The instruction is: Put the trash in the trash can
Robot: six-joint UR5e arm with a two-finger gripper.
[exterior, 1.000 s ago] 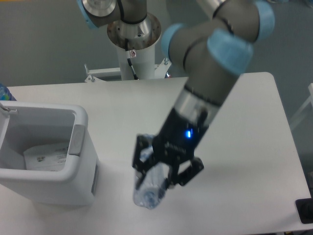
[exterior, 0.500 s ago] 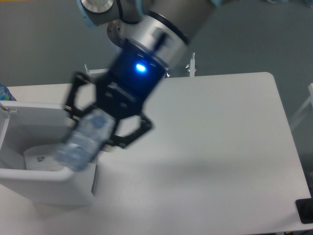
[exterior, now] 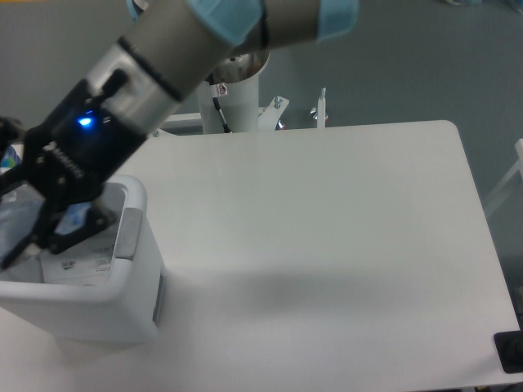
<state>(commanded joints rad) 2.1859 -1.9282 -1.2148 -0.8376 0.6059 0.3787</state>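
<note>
Over trash can (exterior: 122, 306), fingers (exterior: 61, 233) gripping bottle (exterior: 20, 224)

The gripper (exterior: 24, 216) hangs over the open bin (exterior: 122, 306) at the table's (exterior: 327, 245) left edge. Its 2 black fingers (exterior: 69, 237) clasp the clear bottle (exterior: 20, 224), which lies between them, blurred. Below the fingers, inside the bin, lies the white packet (exterior: 82, 263).
</note>
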